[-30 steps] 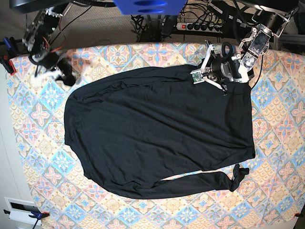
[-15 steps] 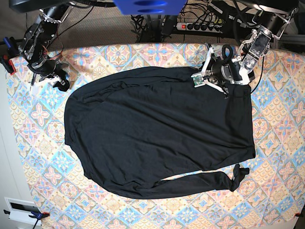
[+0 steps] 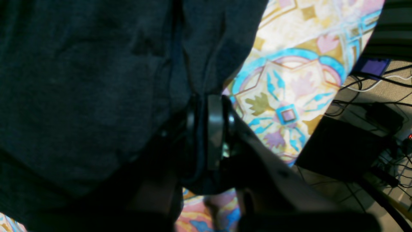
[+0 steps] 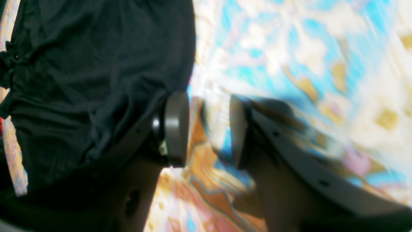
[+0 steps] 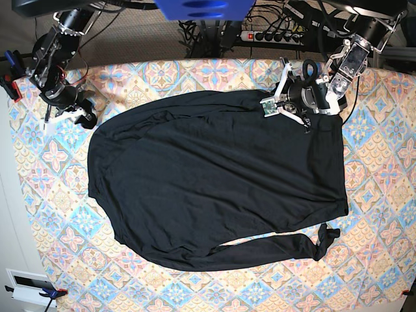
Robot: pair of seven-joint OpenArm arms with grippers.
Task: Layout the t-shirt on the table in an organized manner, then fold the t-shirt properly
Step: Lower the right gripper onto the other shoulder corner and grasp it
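One shirt (image 5: 214, 182) lay spread across most of the table (image 5: 383, 162), dark and limp, its body roughly flat. One long sleeve trailed along the near edge and ended in a knotted cuff (image 5: 327, 235). The far side looked rounded and bunched rather than squared, so I judged the layout stage unfinished.

My left gripper (image 3: 206, 135) sat at the shirt's far edge, on the right of the base view, pinched closed with a fold of black fabric between its pads. In its wrist view the cloth hung in a tuck just above the jaws, with bare tablecloth beside it.

My right gripper (image 4: 206, 129) hovered over the patterned cloth just beside the shirt's edge near the other far corner. Its jaws stood apart with nothing between them; only the tablecloth showed through the gap. That wrist view was blurred, so I could not tell how close the pads were to the surface.

My worry was the one-sided hold. If I pulled with the left alone, the thin, slippery fabric would probably drag the whole body askew and deepen the wrinkles at the far edge instead of flattening them. The pinch also looked shallow, so the cloth might slip out under tension. On the right, closing too low risked catching the tablecloth along with the shirt and rucking the surface. The knotted cuff would likely spoil any fold until loosened.
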